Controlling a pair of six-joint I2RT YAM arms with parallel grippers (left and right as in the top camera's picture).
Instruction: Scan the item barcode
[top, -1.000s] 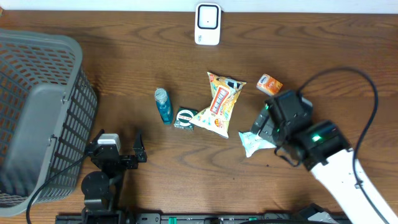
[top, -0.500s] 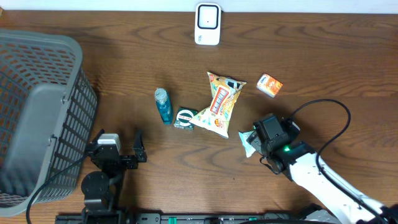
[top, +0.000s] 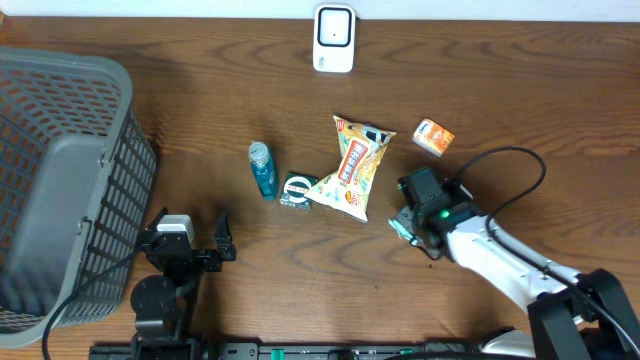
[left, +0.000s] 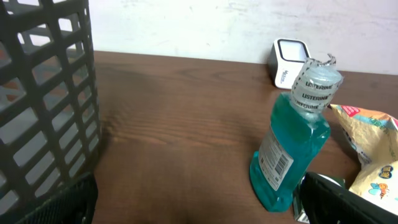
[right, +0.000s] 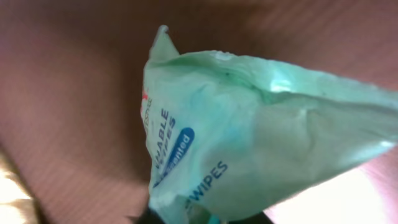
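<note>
Clamping down now: the right gripper (top: 408, 222) has dropped low and its jaws have just snapped shut on the green wipes packet (right: 249, 137), lying on the counter (top: 200, 100) just beside the snack bag (top: 355, 165). Left gripper (top: 192, 230) idles, jaws wide. Next, I'd guess, a lift toward the scanner (top: 333, 38).

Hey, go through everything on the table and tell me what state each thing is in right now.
wipes pack: gripped by the right gripper, jaws shut on it
left gripper: jaws open, holding nothing
mouthwash bottle: standing upright, cap band intact
snack bag: lying flat
basket: upright, nothing visible inside
</note>
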